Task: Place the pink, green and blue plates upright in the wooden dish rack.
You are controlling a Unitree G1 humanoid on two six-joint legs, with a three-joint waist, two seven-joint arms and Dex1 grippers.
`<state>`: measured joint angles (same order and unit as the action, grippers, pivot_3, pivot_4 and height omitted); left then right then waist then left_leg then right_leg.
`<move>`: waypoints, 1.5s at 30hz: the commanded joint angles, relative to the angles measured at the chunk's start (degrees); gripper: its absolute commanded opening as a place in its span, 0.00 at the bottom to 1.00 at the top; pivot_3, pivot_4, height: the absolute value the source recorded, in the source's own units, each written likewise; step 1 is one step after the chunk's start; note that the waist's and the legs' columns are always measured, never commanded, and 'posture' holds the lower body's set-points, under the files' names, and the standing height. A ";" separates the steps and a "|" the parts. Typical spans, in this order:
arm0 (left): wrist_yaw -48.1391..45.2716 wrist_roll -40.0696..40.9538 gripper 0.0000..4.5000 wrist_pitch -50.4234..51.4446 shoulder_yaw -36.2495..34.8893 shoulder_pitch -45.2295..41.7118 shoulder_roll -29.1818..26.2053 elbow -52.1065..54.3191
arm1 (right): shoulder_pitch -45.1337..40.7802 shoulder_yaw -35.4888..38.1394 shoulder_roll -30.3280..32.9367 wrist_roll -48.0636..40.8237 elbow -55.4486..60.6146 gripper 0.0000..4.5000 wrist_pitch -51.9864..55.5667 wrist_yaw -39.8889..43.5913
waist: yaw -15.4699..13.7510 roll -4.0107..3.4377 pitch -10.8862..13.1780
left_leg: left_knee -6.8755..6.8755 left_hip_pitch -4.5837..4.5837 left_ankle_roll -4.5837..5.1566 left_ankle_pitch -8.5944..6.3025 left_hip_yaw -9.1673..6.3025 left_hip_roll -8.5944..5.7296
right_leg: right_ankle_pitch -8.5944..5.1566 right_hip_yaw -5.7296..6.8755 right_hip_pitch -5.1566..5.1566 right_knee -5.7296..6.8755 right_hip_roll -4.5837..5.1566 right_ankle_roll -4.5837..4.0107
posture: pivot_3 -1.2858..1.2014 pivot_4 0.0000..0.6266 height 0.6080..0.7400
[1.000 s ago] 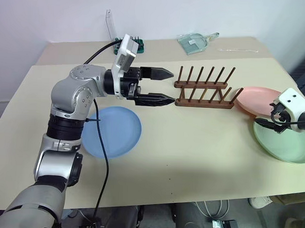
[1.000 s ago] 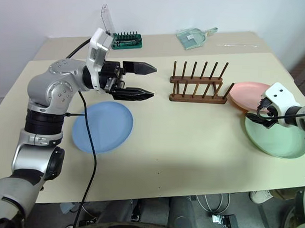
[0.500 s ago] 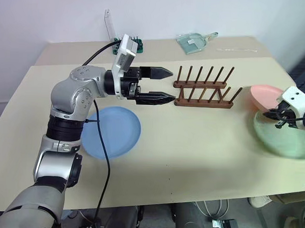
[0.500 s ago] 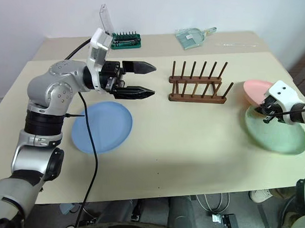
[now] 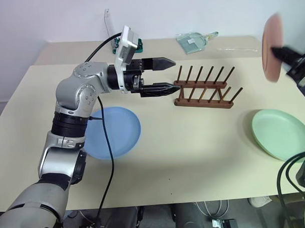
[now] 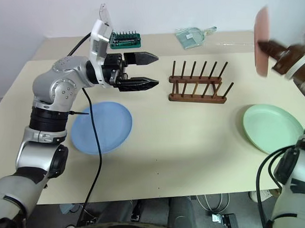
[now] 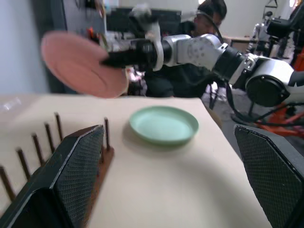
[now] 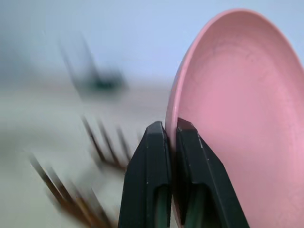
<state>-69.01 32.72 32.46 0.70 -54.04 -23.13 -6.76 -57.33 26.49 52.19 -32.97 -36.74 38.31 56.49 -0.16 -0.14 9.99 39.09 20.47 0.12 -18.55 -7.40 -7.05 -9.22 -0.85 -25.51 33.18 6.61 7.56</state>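
Note:
The pink plate [image 5: 271, 47] hangs upright in the air above the table's far right, with my right gripper [image 5: 281, 51] shut on its rim [image 8: 176, 109]. Flat on the table at the right lies the green plate [image 5: 282, 133]. The blue plate [image 5: 114, 131] lies flat at the left. The wooden dish rack [image 5: 203, 91] stands empty at the middle back. My left gripper [image 5: 175, 75] is open and level, its tips just left of the rack, holding nothing. In the left wrist view the pink plate [image 7: 80, 64] hovers beyond the rack's pegs [image 7: 47, 137].
A green tool bit case with a raised clear lid [image 6: 126, 39] and a clear scoop [image 5: 195, 41] lie at the table's back edge. The table's right edge runs close to the green plate. A person [image 7: 190, 80] sits beyond that edge.
My right gripper shut on the pink plate's rim, then lifted it high off the table and tipped it upright. The green plate stays flat. The left arm has barely moved.

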 commanded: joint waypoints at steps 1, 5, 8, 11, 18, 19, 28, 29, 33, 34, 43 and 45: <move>0.02 -0.07 1.00 -2.40 -1.30 -0.46 -0.86 0.30 | -3.22 6.92 0.07 -9.82 1.88 0.01 10.29 -0.72 | -0.48 0.00 0.00 | 0.00 -0.01 0.01 -0.01 0.00 0.00 | 0.00 0.00 0.02 0.00 0.00 0.00 | 0.52 0.24 1.00; -0.09 0.32 1.00 -1.98 -0.68 -0.07 -1.48 0.53 | -2.87 7.83 -0.68 -13.05 1.13 0.01 16.94 -2.74 | -0.52 0.00 0.00 | 0.03 -0.03 0.04 -0.02 0.05 -0.02 | 0.00 -0.01 0.05 0.01 0.02 0.00 | 0.52 0.24 1.00; -0.08 0.89 1.00 -1.25 -0.65 0.58 -1.91 1.41 | -3.19 9.28 -0.90 -14.46 -2.47 0.01 19.74 -4.28 | -0.44 -0.01 -0.01 | 0.02 -0.07 0.04 -0.02 0.11 -0.01 | 0.01 -0.03 0.04 0.05 0.03 0.01 | 0.52 0.24 1.00; 0.01 1.13 1.00 -1.11 -0.71 1.02 -2.22 1.94 | -2.18 8.43 -1.05 -14.13 -3.77 0.01 20.16 -3.28 | -0.43 -0.02 -0.01 | 0.02 -0.05 0.04 -0.02 0.12 -0.01 | 0.01 -0.03 0.00 0.06 0.03 0.01 | 0.52 0.24 1.00; -1.05 2.35 1.00 -0.63 -1.37 2.13 -3.62 3.96 | -2.10 7.37 -0.63 -12.95 -8.25 0.01 19.59 -2.29 | -0.28 -0.02 -0.01 | 0.02 -0.05 0.04 -0.02 0.14 -0.01 | 0.01 -0.03 -0.01 0.05 0.03 0.01 | 0.52 0.24 1.00; -1.15 2.43 1.00 -0.67 -1.44 2.16 -3.85 3.97 | -1.94 7.17 -0.52 -12.77 -8.56 0.01 19.50 -1.93 | -0.25 -0.02 -0.01 | 0.02 -0.05 0.04 -0.02 0.15 -0.01 | 0.01 -0.03 0.00 0.05 0.03 0.01 | 0.52 0.24 1.00; -0.57 2.67 1.00 -0.54 -1.16 1.89 -4.43 4.39 | 1.72 5.61 -1.79 -11.48 -7.46 0.01 18.45 -0.35 | -0.16 -0.01 -0.01 | 0.02 -0.05 0.05 -0.02 0.15 -0.01 | 0.01 -0.03 0.00 0.05 0.02 0.01 | 0.52 0.24 1.00; -0.51 2.44 1.00 -0.76 -1.04 1.83 -4.45 4.43 | 1.90 5.87 -2.17 -11.59 -7.46 0.01 17.95 -0.55 | -0.14 -0.02 -0.01 | 0.02 -0.05 0.05 -0.02 0.15 0.00 | 0.01 -0.03 0.00 0.05 0.02 0.01 | 0.52 0.24 1.00; -0.50 2.37 1.00 -0.75 -0.92 1.75 -4.52 4.53 | 2.88 5.97 -3.34 -11.28 -6.98 0.01 15.91 -0.53 | 0.14 -0.02 -0.01 | 0.02 -0.07 0.04 -0.02 0.16 0.00 | 0.01 -0.04 -0.01 0.07 0.02 0.02 | 0.52 0.24 1.00; -0.48 2.37 1.00 -0.71 -0.91 1.71 -4.55 4.51 | 3.08 5.93 -3.60 -11.08 -6.99 0.01 15.34 -0.75 | 0.22 -0.02 -0.01 | 0.02 -0.06 0.04 -0.02 0.16 0.00 | 0.01 -0.04 -0.01 0.07 0.02 0.02 | 0.52 0.24 1.00; -0.50 1.85 1.00 -0.86 -0.25 2.70 -4.83 5.60 | 4.85 3.28 -4.08 -8.38 -6.65 0.62 11.47 0.05 | 0.84 -0.02 -0.01 | 0.02 -0.05 0.04 -0.02 0.15 0.00 | 0.01 -0.04 -0.01 0.06 0.02 0.02 | 0.52 0.24 1.00; -0.44 1.84 1.00 -0.96 -0.25 2.78 -4.72 5.68 | 4.65 2.67 -3.73 -7.85 -6.46 0.85 10.96 0.49 | 0.86 -0.02 -0.01 | 0.02 -0.06 0.04 -0.02 0.15 0.00 | 0.01 -0.04 -0.01 0.06 0.02 0.02 | 0.52 0.24 1.00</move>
<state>-69.65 34.32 32.16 1.03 -51.25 -27.09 -3.07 -51.80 29.12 47.29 -41.01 -45.23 50.62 56.04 0.70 -0.16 9.98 39.11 20.41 0.16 -18.57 -7.25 -7.06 -9.21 -0.89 -25.52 33.24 6.64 7.58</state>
